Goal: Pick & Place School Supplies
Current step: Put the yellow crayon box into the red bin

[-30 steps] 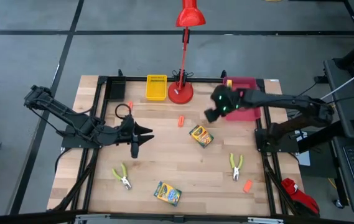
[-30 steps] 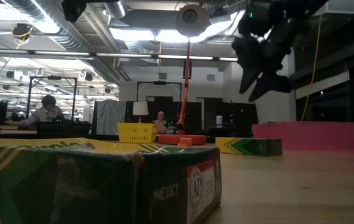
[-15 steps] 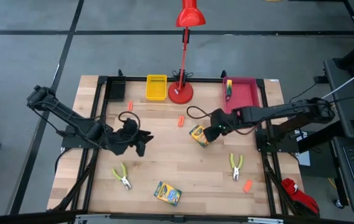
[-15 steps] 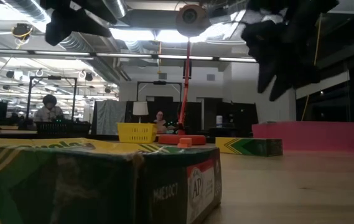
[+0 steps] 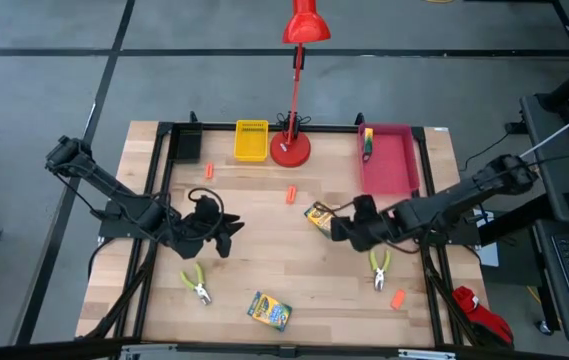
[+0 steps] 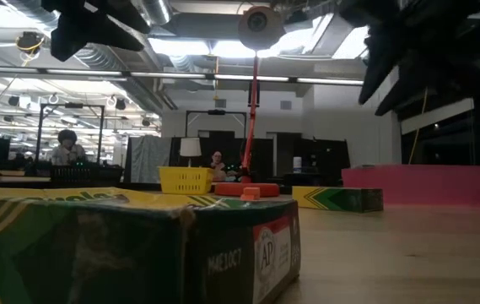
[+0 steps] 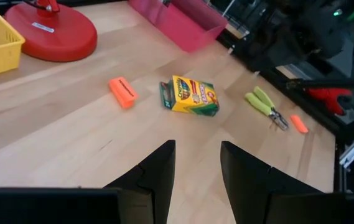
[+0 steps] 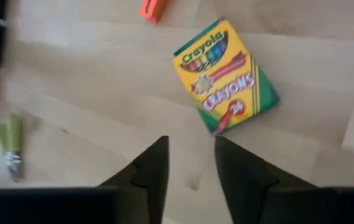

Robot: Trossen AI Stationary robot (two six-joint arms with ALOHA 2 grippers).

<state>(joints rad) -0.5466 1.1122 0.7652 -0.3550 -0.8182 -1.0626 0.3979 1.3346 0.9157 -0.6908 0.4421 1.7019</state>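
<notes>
In the high view, one crayon box (image 5: 317, 215) lies flat mid-table, a second (image 5: 269, 310) near the near edge, and a third (image 5: 367, 143) in the pink tray. Orange pieces (image 5: 208, 171), (image 5: 291, 193), (image 5: 397, 298) and two pliers (image 5: 196, 283), (image 5: 379, 268) lie on the wood. My right gripper (image 5: 340, 228) hovers open just right of the middle crayon box (image 8: 226, 74), its fingers (image 8: 190, 155) short of it. My left gripper (image 5: 229, 233) is open (image 7: 197, 155) over the table's left half, facing that box (image 7: 189, 96).
A red desk lamp (image 5: 290, 148) and a yellow tray (image 5: 251, 140) stand at the far edge. The pink tray (image 5: 394, 165) sits far right, a black tray (image 5: 187, 146) far left. Bare wood lies between the two grippers. People sit in the room beyond (image 6: 64, 150).
My right gripper has swung from over the pink tray toward the near edge, ending beside the middle crayon box. The crayon box in the pink tray, hidden under it before, now shows. My left gripper has shifted slightly toward the near edge.
</notes>
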